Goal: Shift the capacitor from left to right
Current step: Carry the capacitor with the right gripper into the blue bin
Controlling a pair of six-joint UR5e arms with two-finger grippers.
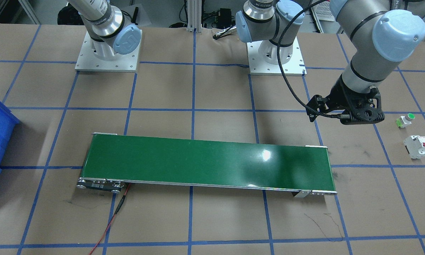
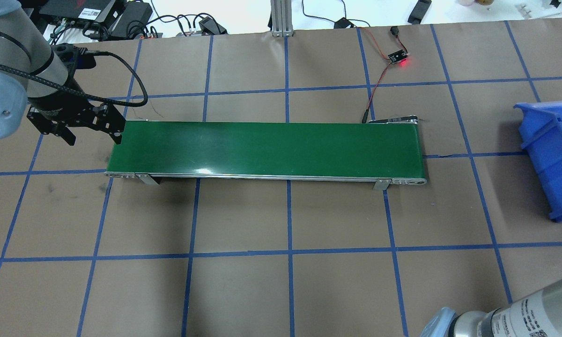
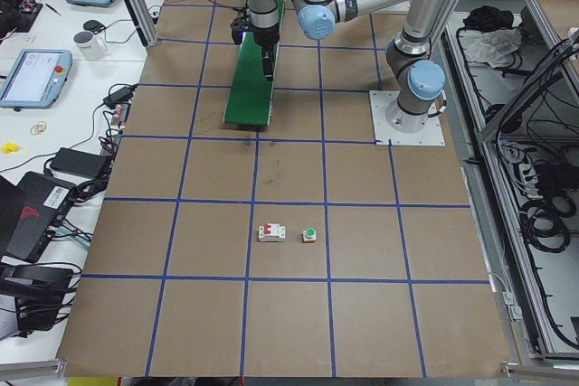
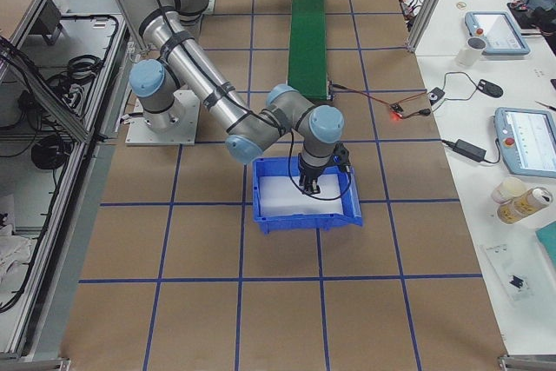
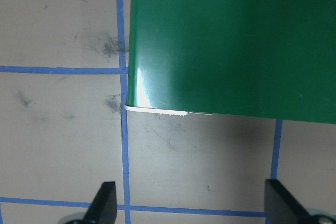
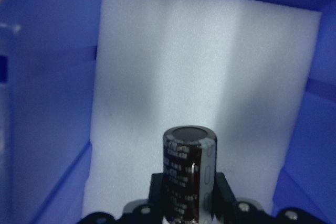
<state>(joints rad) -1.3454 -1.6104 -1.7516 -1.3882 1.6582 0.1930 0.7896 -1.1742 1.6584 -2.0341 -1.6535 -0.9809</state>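
Observation:
The capacitor (image 6: 189,169), a dark stubby cylinder with pale markings, lies on its side in my right gripper (image 6: 189,205), which is shut on it. It hangs above the white foam floor of the blue bin (image 6: 52,108). In the exterior right view my right gripper (image 4: 310,182) sits over that bin (image 4: 304,221). My left gripper (image 2: 92,136) is open and empty, just off the left end of the green conveyor belt (image 2: 262,147). The left wrist view shows its fingertips (image 5: 105,203) spread above bare table beside the belt end (image 5: 231,45).
A white circuit breaker (image 1: 417,146) with red switches and a green-capped push button (image 1: 406,119) lie on the table beyond my left gripper (image 1: 361,115). A small sensor board with a red light (image 2: 398,58) and its wires lie behind the belt's right end.

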